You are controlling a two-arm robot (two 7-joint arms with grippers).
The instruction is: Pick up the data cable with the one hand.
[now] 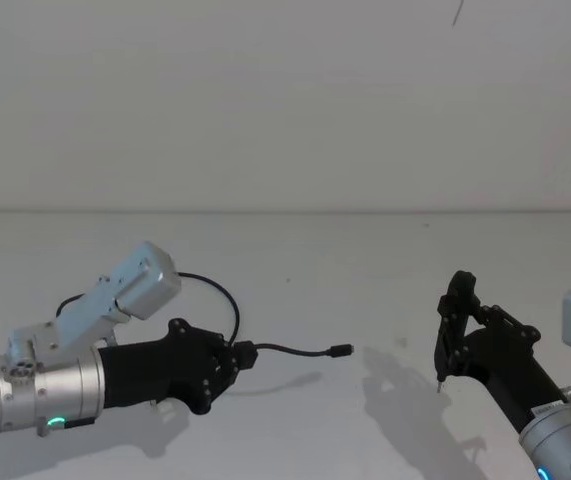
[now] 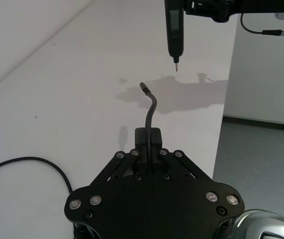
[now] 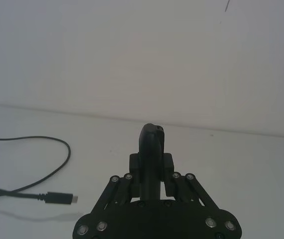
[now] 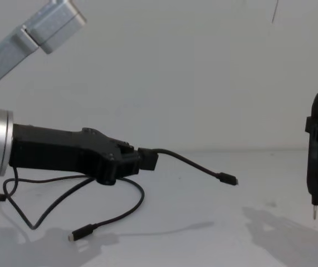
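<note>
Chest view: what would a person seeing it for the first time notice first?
On the left, the left gripper is shut on the black cable; one plug points forward in the air, the other lies on the table. At the right edge, the right gripper holds a slim black tool upright, tip down.

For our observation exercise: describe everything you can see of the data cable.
The data cable is a thin, floppy black cord. The left gripper is shut on it near one end; a short stretch arcs forward in mid-air to a small plug. The rest droops in loops toward the white table, ending in a second plug.
</note>
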